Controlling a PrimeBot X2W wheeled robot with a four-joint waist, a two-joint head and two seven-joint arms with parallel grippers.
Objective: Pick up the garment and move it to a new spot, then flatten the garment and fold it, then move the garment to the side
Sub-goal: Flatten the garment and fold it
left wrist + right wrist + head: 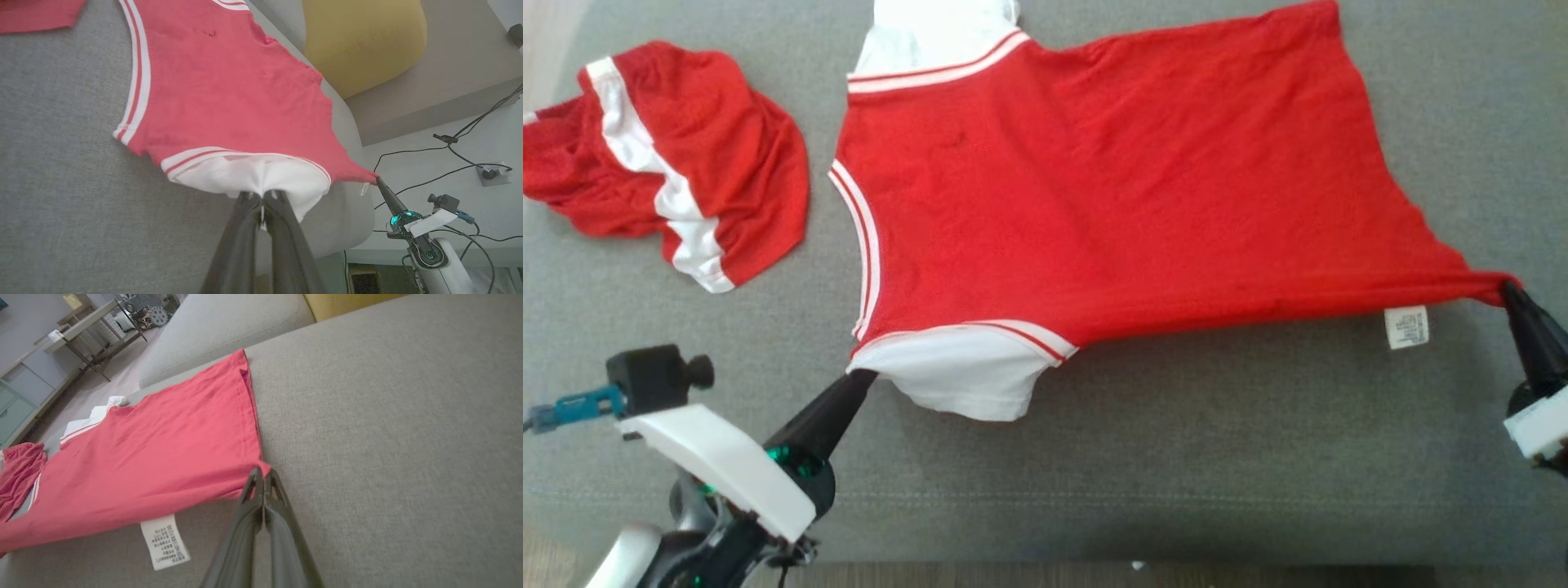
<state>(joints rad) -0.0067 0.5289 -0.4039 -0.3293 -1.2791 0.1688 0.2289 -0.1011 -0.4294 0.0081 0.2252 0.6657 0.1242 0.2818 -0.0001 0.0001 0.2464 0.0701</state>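
Note:
The garment (1094,196) is a red shirt with white sleeves and striped trim, spread out on the grey sofa seat (1176,457). My left gripper (864,376) is shut on the near white sleeve (245,179), pinching its edge (261,195). My right gripper (1509,286) is shut on the near hem corner of the garment (196,449), and the fabric is pulled to a taut point there (262,471). A white care label (1406,327) hangs from the near side edge beside that corner (164,541). The far sleeve (931,37) lies at the top of the head view.
A second red and white piece of clothing (670,163) lies crumpled at the far left of the seat. A yellow cushion (363,41) rests behind the sofa seat. Cables and a wall socket (490,173) are beyond the seat's edge. Bare grey cushion lies in front of the garment.

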